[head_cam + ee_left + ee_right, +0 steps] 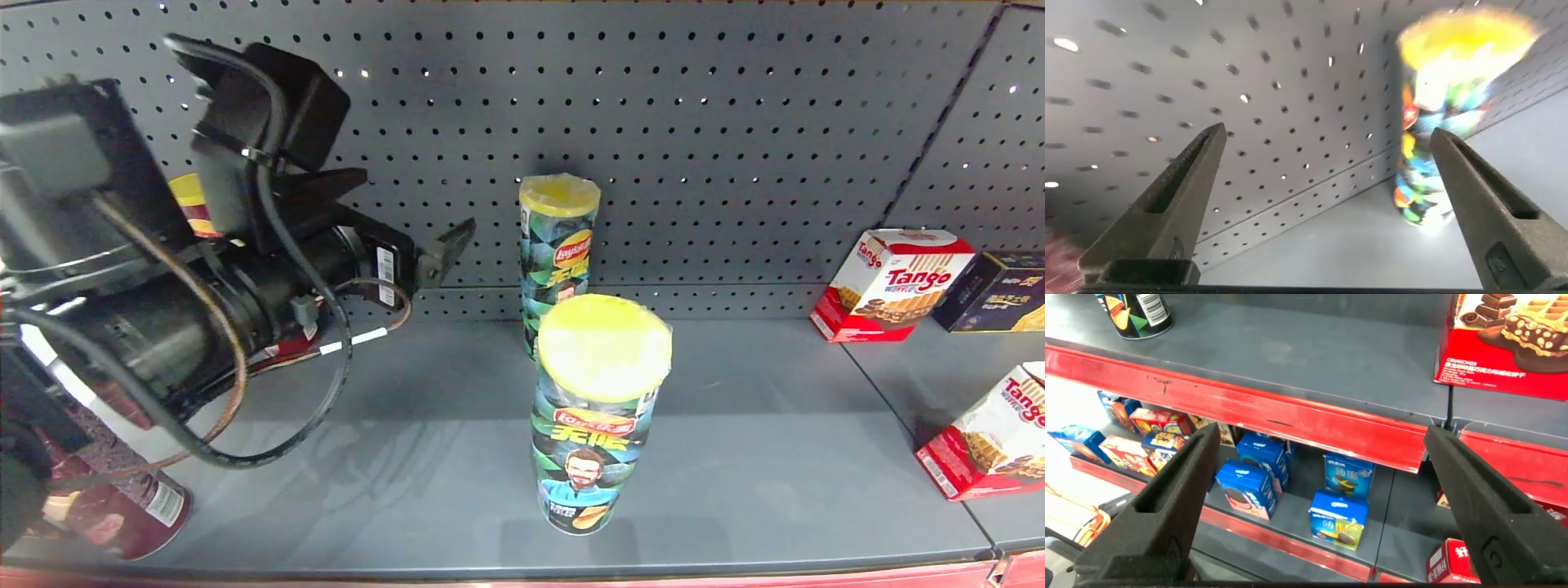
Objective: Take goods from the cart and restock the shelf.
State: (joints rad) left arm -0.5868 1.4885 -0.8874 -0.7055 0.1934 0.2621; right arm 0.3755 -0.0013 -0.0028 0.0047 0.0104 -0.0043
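1. Head view: front chip can [600, 408] stands upright mid-shelf [775, 457], just ahead of rear chip can [558, 245] by the pegboard [694, 122]. Left arm [245, 269] is left of both; wafer boxes [894, 282] are right.
2. Left wrist view: left claw [1327, 135] wide open, holding nothing, facing pegboard.
3. Right wrist view: right claw [1321, 433] wide open, empty, before the shelf's red edge [1290, 408]; blue boxes [1339, 518] below.

on the shelf [408, 457] there are two green chip cans with yellow lids: the near green can [600, 425] and the far green can [558, 245]. two dark red cans at the left: the near red can [122, 506] and the far red can [189, 204], mostly hidden. two wafer boxes at the right: the far wafer box [891, 282] and the near wafer box [992, 441]. one dark blue box [998, 292].
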